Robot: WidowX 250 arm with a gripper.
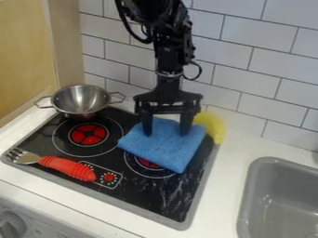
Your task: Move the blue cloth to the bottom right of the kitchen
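The gripper [166, 131] hangs down over the back right part of the stove, with its two fingers spread apart and pointing down. Below it the blue cloth [162, 148] lies folded on the black cooktop, partly over the right burner. Both fingertips are at the cloth's upper part, one toward its left and one toward its right; whether they touch it I cannot tell.
A yellow banana-like object [212, 124] lies behind the cloth's right side. The metal pot [82, 100] stands at the stove's back left, and a red-handled fork [65, 168] at the front left. A grey sink [251, 186] is at the right; a tiled wall [261, 83] rises behind.
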